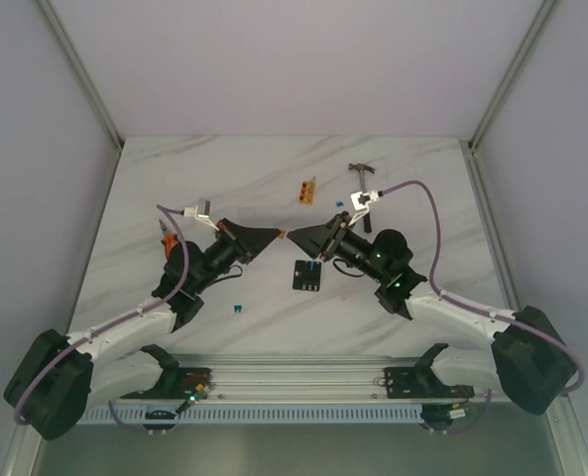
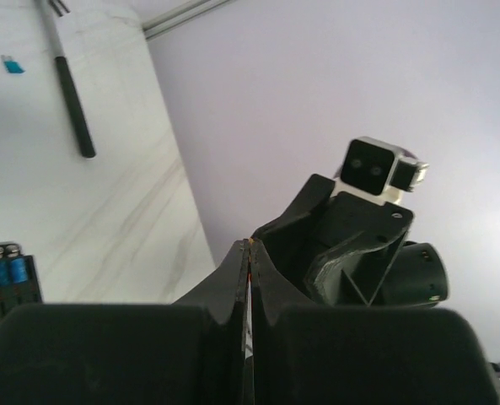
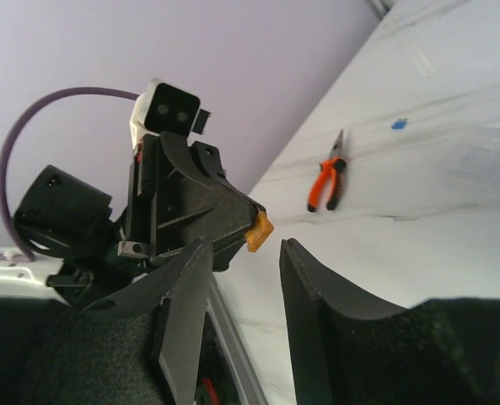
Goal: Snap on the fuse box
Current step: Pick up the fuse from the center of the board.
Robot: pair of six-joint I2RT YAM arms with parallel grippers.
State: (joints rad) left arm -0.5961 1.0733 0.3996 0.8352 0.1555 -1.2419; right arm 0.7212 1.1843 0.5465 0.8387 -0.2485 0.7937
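**White Table, Two Claws Meeting**

On the white marble table (image 1: 175,198), the fuse box (image 1: 306,276) is sitting close to my two claw tips. My left claw (image 1: 278,232) is pinching a small orange piece (image 3: 258,229). My right claw (image 1: 294,236) is partly open, facing it.

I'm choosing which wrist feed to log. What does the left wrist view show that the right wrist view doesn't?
Only the left wrist view: the hammer and the fuse box. Only the right wrist view: the orange pliers. Both: the marble table, and the orange block pinched in the shut left end effector, a mere sliver from the left wrist.
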